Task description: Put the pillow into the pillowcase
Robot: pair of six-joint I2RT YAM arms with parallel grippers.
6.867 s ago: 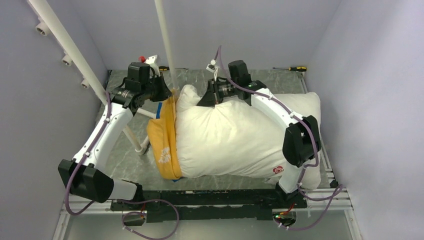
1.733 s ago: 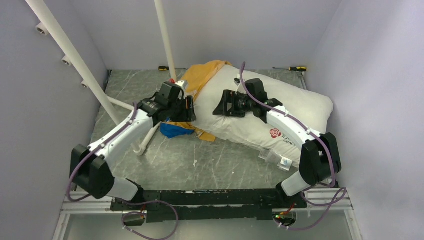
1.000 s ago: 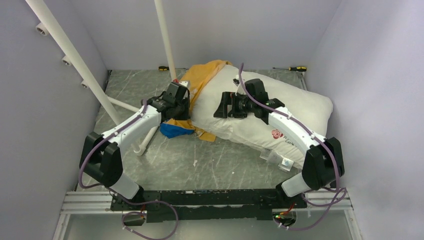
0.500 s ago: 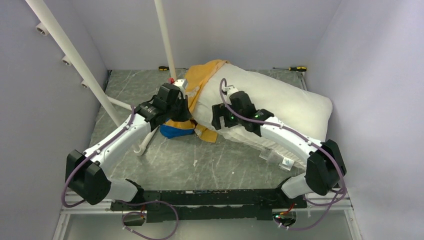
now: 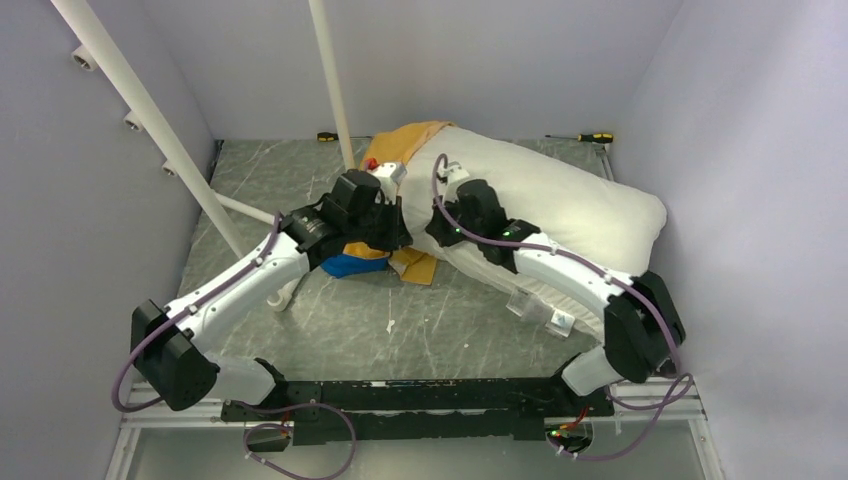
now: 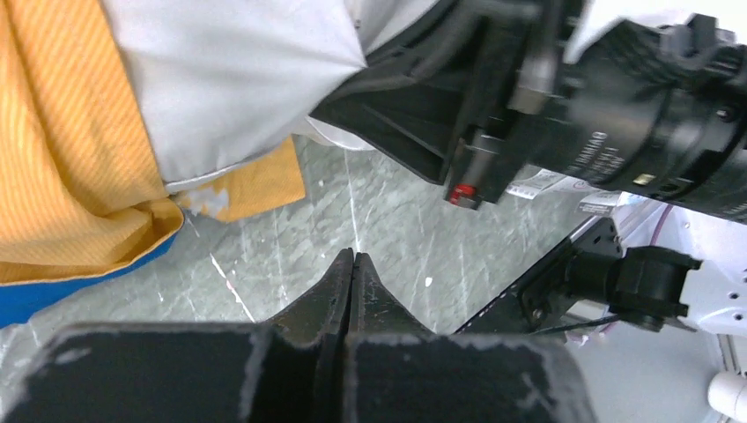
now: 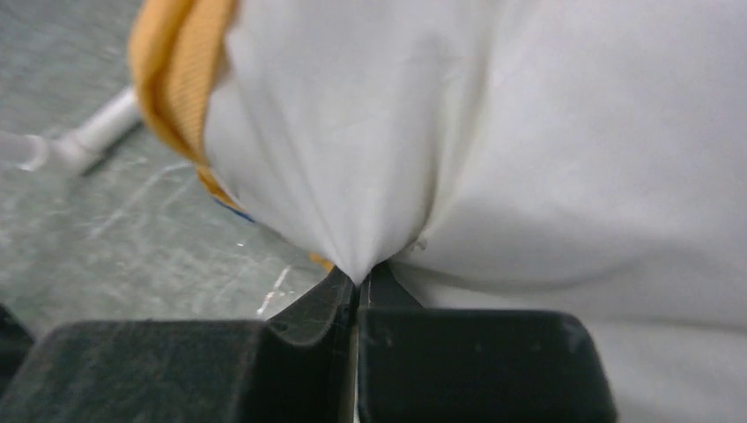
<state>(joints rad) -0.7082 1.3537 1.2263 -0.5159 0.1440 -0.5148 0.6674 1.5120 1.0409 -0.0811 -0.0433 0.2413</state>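
Note:
The plump white pillow (image 5: 560, 200) lies across the right half of the table, its left end pushed into the yellow pillowcase (image 5: 415, 266). The case's blue side (image 5: 350, 266) shows beneath. My right gripper (image 5: 438, 228) is shut on a pinch of the pillow's cloth (image 7: 370, 203) at that left end, with the yellow pillowcase (image 7: 181, 62) just beyond. My left gripper (image 5: 398, 238) hangs close beside it, shut with nothing between its fingers (image 6: 353, 257), over bare table. In the left wrist view the pillow (image 6: 238, 79) and the pillowcase (image 6: 62, 159) lie up and to the left.
White pipes rise at the back (image 5: 330, 70) and slant at the left (image 5: 150, 120), and a short pipe piece (image 5: 285, 290) lies on the table. Screwdrivers lie at the far edge (image 5: 595, 137) (image 5: 326, 136). Clear plastic tags (image 5: 545, 312) sit under my right arm.
My right gripper has closed from wide open onto the pillow's cloth. My left arm has swung right, bringing its shut gripper next to the right one.

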